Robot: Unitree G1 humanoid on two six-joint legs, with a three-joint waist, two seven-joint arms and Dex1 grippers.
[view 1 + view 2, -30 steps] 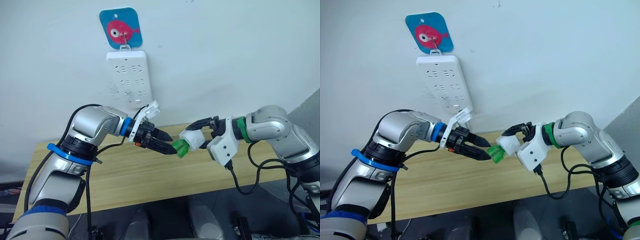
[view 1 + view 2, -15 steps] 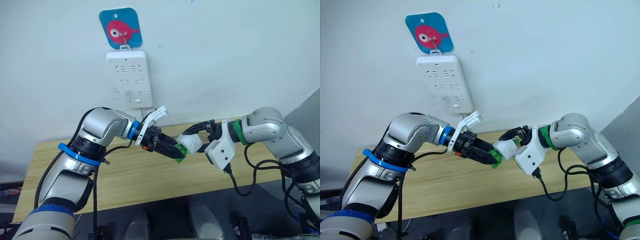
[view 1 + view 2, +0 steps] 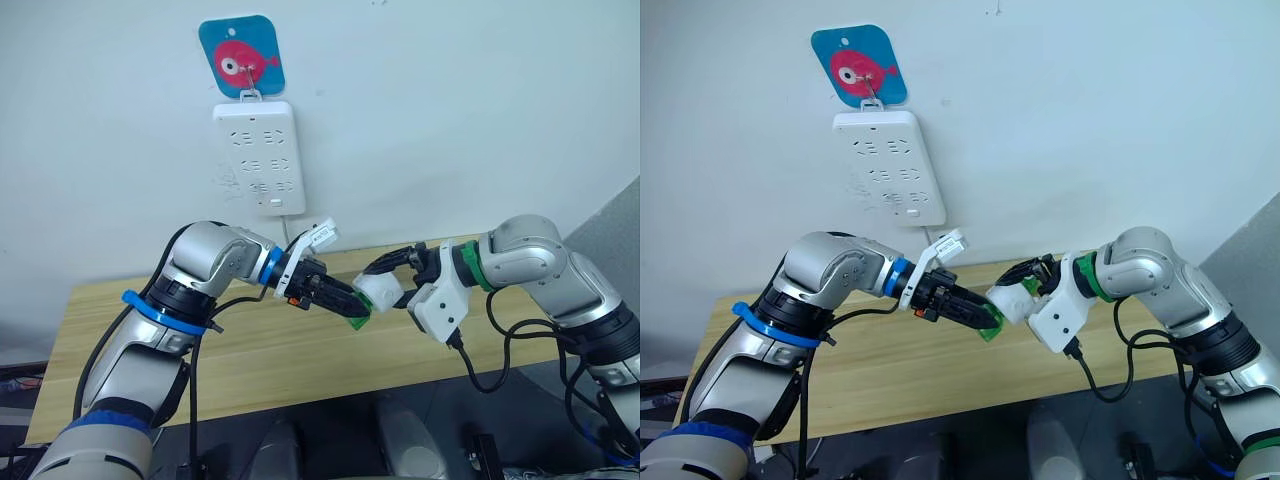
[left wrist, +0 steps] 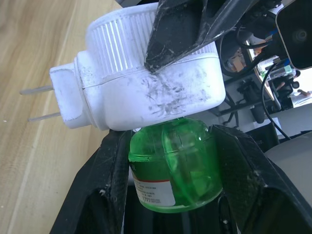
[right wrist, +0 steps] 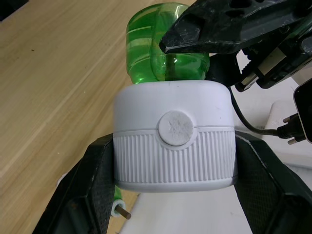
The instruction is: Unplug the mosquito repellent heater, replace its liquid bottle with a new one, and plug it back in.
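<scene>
Pincers meet in mid-air above the wooden desk [image 3: 250,350], the two arms reaching toward each other below a white power strip [image 3: 258,157] that hangs on the wall under a blue card with a red fish [image 3: 241,54]. The right pincer [image 5: 171,161] is clamped on the mosquito repellent heater [image 3: 381,291], its two black fingers [image 5: 92,185] pressed against the ribbed white sides of the unit; the round disc on the heater's side faces the right wrist camera. The left pincer [image 4: 171,165] is closed around the green liquid bottle [image 4: 173,165], one black finger on each side of the translucent body, whose white label sits low on the bottle. In the left wrist view the bottle's upper end meets the heater's underside, and the heater's two metal prongs [image 4: 36,103] stick out free, with the desk's wood behind them. The heater is unplugged, held off the desk and well below the power strip. A black cable [image 3: 500,345] loops down from the right arm past the desk's front edge.
</scene>
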